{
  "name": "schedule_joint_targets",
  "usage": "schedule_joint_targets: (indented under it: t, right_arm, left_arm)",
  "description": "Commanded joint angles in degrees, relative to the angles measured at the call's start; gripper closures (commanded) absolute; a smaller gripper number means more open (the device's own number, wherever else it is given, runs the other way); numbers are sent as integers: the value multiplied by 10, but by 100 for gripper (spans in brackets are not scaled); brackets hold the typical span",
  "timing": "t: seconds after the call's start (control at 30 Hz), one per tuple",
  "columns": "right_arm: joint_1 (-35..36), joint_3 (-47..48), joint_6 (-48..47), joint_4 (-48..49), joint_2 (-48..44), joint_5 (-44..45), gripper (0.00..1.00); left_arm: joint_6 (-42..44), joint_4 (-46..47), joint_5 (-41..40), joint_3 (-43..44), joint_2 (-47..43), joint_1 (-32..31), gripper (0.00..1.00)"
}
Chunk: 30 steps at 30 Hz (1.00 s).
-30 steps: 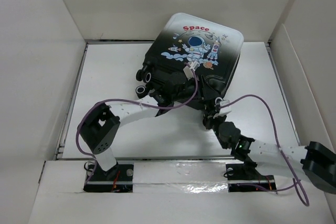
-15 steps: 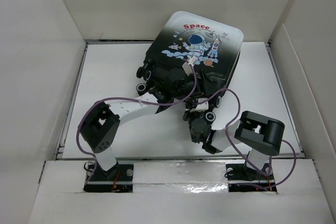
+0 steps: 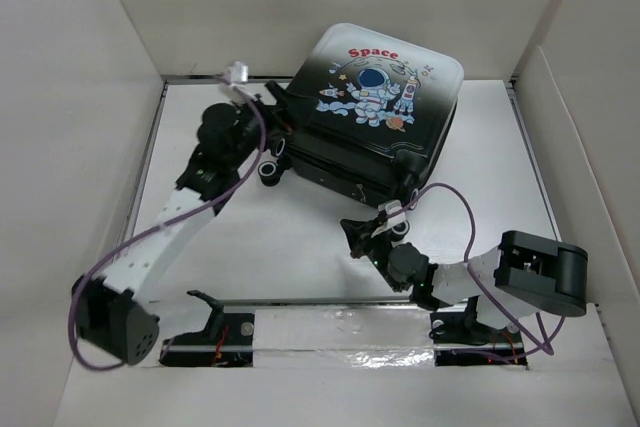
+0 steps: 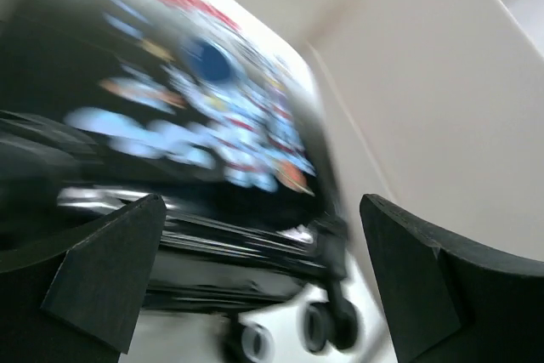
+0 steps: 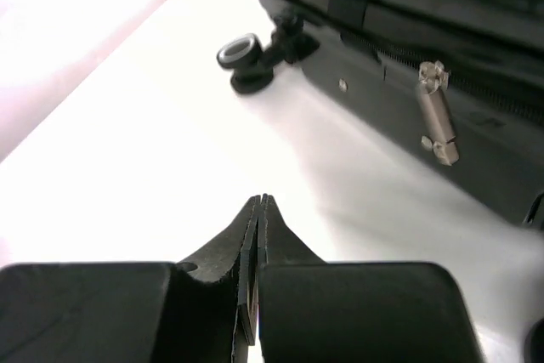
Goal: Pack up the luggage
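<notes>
Left gripper (image 4: 263, 210) gapes beside the black-to-white hard-shell astronaut suitcase (image 3: 385, 97), upper centre, we judge to brace it; our right gripper (image 5: 259, 203), pinched together empty, points toward its silver zipper pull (image 5: 435, 116).

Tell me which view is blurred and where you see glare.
Left wrist: heavy motion blur smears the luggage print. Right wrist: zipper pull fairly sharp, table washed out at left. Top external: sharp except for the motion-blurred left arm, glare on the glossy strip near the bases.
</notes>
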Motion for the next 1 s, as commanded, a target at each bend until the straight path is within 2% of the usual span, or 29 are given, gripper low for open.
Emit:
schedule_joint_targets:
  t: [0.0,0.03,0.07,0.13,0.27,0.37,0.5,0.6,0.77,0.8,0.97]
  right_arm:
    - [-12,-14,20,11,-4,-47,100]
    - [-12,-19,20,14,-3,-54,100]
    - [-17,-22,19,23,-2,-62,100]
    - [-25,-26,20,32,-2,-73,100]
    - [-38,-36,18,58,-1,-110,100]
    - [-38,-46,20,63,-14,-118,100]
    - [-38,-71,25,50,-46,-119,100]
    - [-38,-73,30,20,-64,-118,100]
    - [-38,-77,32,15,-76,-125,99]
    - [-38,-77,31,15,-76,-126,97]
    - [-38,-76,30,3,-79,-133,76]
  left_arm:
    - [95,-108,-117,-22,-108,24,1]
    - [141,-142,-151,-17,-118,24,4]
    - [161,-215,-198,-9,-123,24,10]
    - [191,-305,-231,15,-122,29,14]
    - [260,-374,-290,30,-93,29,6]
    - [291,-370,-287,41,-60,42,2]
    - [363,-350,-208,57,-2,57,1]
    - [366,-364,-215,77,42,57,1]
    - [388,-326,-215,78,72,57,2]
    - [389,-322,-205,80,83,57,3]
    - [397,-298,-190,105,116,57,9]
